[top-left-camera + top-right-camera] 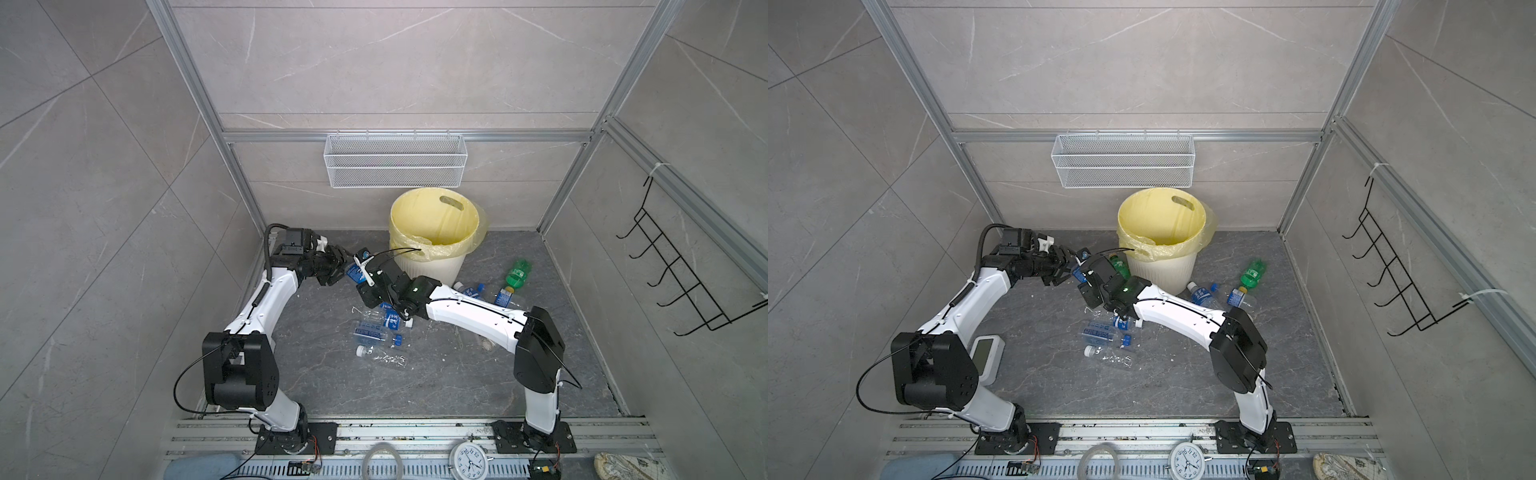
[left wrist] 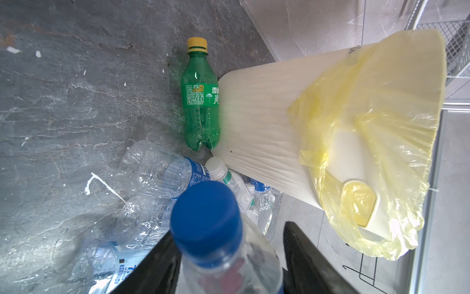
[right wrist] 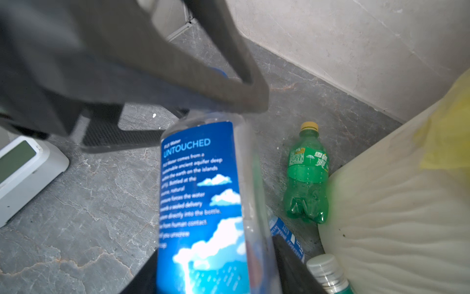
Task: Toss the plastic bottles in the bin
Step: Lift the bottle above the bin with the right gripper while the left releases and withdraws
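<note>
Loose bottles and bin crowd the middle; front floor lies open.

Blue-labelled bottle, green bottle, cream ribbed bin

The floor is a dark grey slab with pale veins, flecked with small white scraps. The bin stands upright on it at the back, near the wall. A green bottle lies on its side just beside the bin's foot, left of the bin in a top view, with its yellow cap pointing away from the heap. A second green bottle lies right of the bin, with two blue-labelled clear bottles near it. The heap lies mid-floor, clear bottles on their sides and touching — a white-capped bottle at its near edge. A white device with a screen rests at the floor's left edge, partly hidden.
</note>
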Robot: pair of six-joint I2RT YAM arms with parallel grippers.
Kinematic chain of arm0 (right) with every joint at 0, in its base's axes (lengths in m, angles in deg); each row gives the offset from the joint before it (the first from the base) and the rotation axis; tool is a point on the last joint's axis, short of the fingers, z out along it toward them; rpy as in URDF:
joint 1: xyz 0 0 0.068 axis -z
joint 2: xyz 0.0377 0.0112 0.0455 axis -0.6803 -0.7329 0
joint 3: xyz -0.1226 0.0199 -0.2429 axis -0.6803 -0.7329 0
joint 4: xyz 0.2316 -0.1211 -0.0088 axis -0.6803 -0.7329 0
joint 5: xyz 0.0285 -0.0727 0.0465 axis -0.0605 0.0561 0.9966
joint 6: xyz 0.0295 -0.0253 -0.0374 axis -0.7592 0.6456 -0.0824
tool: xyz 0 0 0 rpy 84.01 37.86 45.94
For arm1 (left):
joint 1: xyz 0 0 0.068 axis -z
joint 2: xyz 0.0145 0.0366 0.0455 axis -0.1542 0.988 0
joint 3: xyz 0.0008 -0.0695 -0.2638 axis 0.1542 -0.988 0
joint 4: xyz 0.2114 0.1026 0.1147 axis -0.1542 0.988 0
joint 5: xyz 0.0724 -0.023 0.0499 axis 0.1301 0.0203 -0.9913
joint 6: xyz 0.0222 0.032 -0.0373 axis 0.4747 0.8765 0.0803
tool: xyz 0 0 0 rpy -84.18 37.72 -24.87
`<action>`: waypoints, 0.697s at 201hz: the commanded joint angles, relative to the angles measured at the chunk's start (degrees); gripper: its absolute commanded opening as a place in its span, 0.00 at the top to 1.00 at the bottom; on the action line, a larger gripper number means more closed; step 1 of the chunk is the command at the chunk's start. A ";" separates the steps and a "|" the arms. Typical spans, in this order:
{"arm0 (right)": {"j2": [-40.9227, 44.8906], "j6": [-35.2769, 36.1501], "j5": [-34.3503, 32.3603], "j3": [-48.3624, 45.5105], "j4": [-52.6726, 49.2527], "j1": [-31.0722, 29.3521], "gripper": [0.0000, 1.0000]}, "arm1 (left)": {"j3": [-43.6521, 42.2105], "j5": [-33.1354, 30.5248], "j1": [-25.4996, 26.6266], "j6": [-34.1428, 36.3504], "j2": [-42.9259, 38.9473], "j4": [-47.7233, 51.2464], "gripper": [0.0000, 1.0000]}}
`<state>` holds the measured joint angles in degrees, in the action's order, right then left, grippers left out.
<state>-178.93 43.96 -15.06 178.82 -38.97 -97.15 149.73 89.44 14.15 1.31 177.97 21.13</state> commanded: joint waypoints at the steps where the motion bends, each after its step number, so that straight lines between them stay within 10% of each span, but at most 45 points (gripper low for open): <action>1: 2.47 -1.70 -0.15 -1.39 1.12 0.25 0.57 | 1.21 2.23 0.09 0.01 -2.63 -0.75 0.26; 69: 3.82 -1.97 -0.32 -1.43 0.86 0.23 0.57 | 2.45 0.34 -1.66 0.87 -5.01 1.40 0.01; 140: 7.96 0.68 -4.03 3.80 -5.12 0.38 0.57 | 3.08 -2.72 -2.20 0.44 -13.71 0.03 0.00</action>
<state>-175.41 43.02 -16.33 179.13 -40.89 -97.00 150.61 87.51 12.10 1.38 169.20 22.71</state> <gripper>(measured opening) 0.507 0.996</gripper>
